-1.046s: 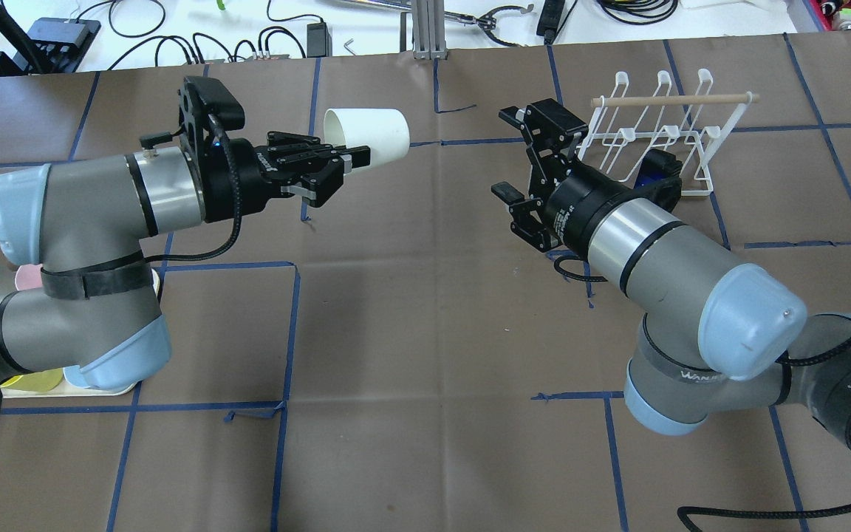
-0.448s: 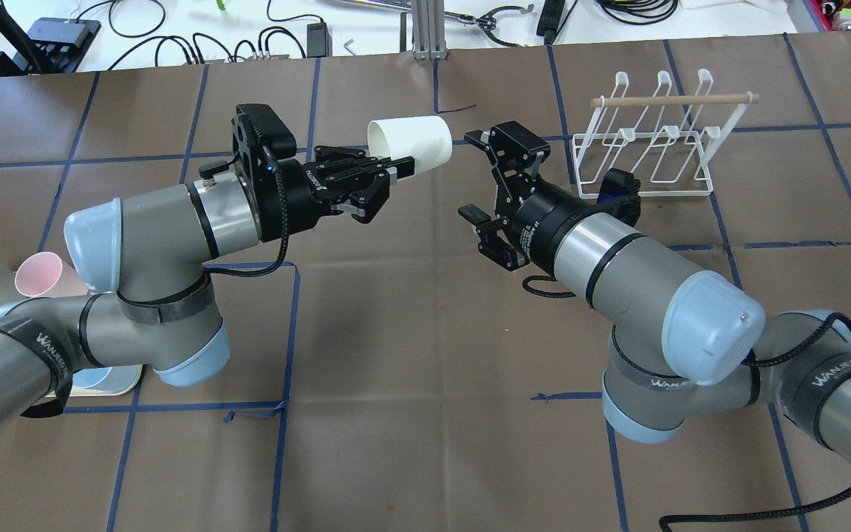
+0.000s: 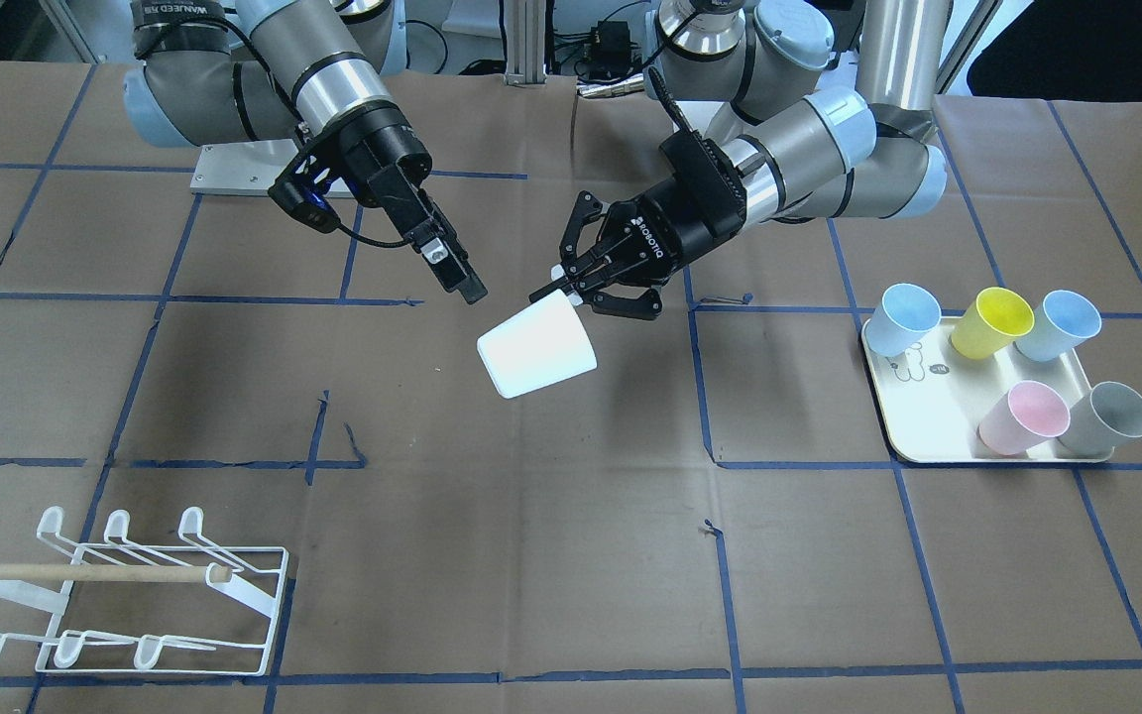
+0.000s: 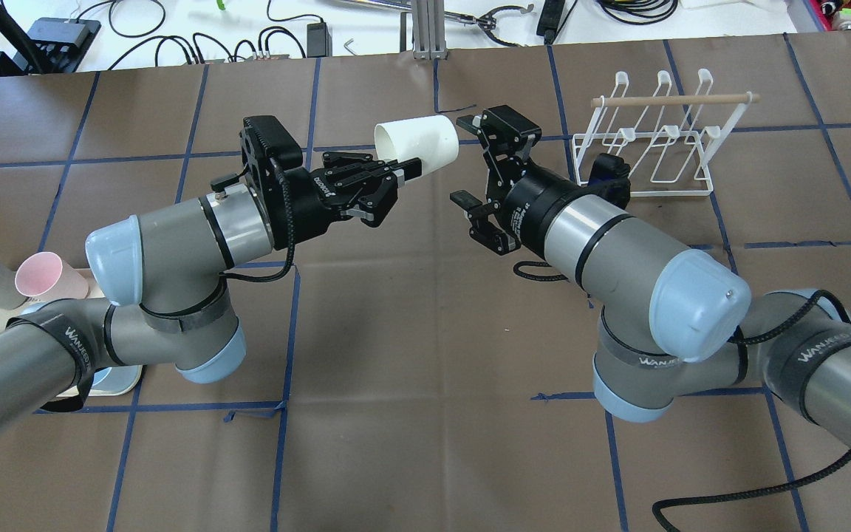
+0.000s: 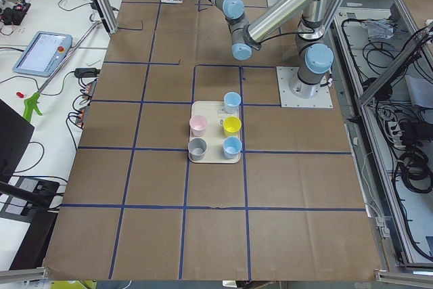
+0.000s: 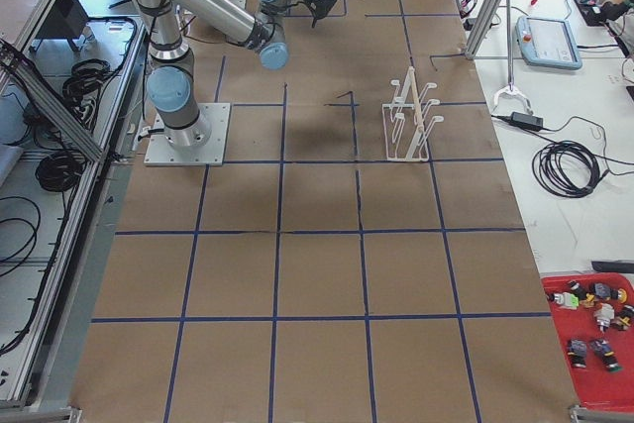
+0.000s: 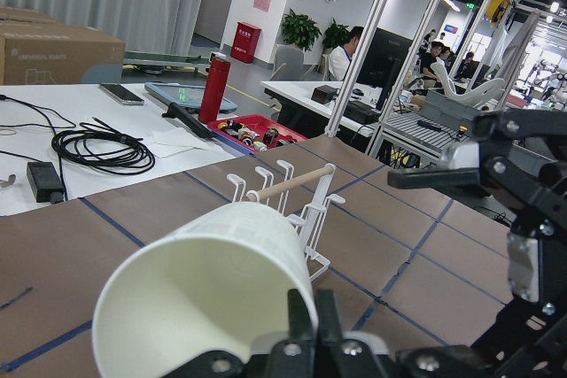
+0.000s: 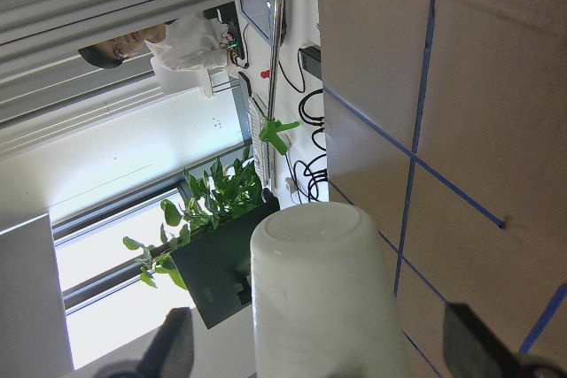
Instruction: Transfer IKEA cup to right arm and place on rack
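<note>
Holding the white cup (image 4: 418,144) by its rim, our left tool (image 4: 406,169) is clamped on the cup wall. The cup lies on its side in the air above the middle of the worktop (image 4: 396,332), with its closed base turned toward our right tool (image 4: 465,159). That tool's jaws stand wide apart, one finger beside the cup's base on the far side and the other on the near side, and as far as we can see neither touches the cup. From the right wrist camera we see mostly the cup's side wall, with its base at a slant on top, framed between two blurred fingertips. Our right arm (image 4: 617,251) reaches in from the right of the overhead view. The rack (image 4: 654,193) stands on the worktop just beyond the right wrist. The tray (image 3: 928,416), carrying five coloured cups, sits well apart on the left arm's side.
</note>
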Robot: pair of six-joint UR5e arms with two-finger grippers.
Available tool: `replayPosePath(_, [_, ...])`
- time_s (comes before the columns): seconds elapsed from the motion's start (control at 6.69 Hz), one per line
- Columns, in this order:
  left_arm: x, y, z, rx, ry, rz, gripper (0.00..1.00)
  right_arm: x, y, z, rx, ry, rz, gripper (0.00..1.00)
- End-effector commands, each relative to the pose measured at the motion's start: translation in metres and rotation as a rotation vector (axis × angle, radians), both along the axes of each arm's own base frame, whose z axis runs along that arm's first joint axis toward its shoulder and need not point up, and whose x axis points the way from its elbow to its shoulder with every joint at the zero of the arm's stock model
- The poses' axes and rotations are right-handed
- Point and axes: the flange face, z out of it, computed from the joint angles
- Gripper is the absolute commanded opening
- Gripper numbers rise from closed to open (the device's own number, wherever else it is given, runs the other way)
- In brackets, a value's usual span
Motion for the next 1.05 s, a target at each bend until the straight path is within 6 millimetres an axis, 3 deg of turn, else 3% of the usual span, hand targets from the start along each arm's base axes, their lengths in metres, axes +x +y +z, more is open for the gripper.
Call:
replayPosePath(0.0, [-0.0043, 0.0048, 0.0010, 0.005, 0.006, -0.007, 0.01, 0.0103, -0.0189, -0.0097, -0.006, 0.023, 0.027, 1.00])
replayPosePath(0.45, [-0.0050, 0.0056, 0.0020, 0.007, 0.009, -0.007, 0.02, 0.0120, -0.0257, -0.0039, -0.055, 0.069, 0.047, 0.99])
replayPosePath(0.9, [-0.0049, 0.0055, 0.0019, 0.007, 0.008, -0.005, 0.02, 0.0125, -0.0283, -0.0104, -0.075, 0.114, 0.068, 0.97])
